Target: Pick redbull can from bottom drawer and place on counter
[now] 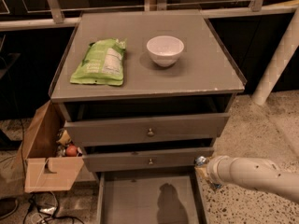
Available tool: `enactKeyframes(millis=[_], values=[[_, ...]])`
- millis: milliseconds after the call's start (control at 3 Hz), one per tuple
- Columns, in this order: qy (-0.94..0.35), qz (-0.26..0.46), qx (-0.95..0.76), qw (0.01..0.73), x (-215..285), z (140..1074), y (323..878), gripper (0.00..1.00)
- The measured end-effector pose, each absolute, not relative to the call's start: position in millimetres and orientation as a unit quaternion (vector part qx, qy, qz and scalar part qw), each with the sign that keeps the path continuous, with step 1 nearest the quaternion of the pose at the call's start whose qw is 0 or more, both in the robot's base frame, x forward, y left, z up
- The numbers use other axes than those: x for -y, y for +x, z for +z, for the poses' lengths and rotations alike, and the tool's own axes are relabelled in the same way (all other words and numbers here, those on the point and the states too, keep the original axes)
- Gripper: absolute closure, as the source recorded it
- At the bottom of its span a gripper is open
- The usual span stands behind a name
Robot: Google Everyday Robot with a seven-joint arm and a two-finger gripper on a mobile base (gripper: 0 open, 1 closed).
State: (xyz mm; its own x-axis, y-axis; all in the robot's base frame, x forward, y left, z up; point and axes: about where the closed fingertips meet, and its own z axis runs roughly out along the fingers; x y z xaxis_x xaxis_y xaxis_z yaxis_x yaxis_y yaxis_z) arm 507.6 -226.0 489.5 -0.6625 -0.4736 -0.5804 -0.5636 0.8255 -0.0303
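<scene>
The bottom drawer (131, 202) is pulled out at the foot of the cabinet; its grey floor shows only the arm's shadow. My gripper (203, 167) hangs at the tip of the white arm, just above the drawer's right rim and in front of the middle drawer's right end. A small blue and silver piece, the redbull can (201, 161), sits at the gripper's tip, mostly hidden, with the gripper shut on it. The counter (205, 78) lies well above, its right part bare.
A green snack bag (99, 62) and a white bowl (165, 50) rest on the counter. The two knobbed upper drawers stand slightly open. An open cardboard box (42, 164) with odds and ends stands left of the cabinet. A white post (275, 59) leans at the right.
</scene>
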Motion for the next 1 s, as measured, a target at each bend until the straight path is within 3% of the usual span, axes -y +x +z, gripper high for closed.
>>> enactKeyframes(millis=[1000], values=[[-0.279, 0.037, -0.902, 0.326, 242.6, 543.4, 514.2, 1.0]])
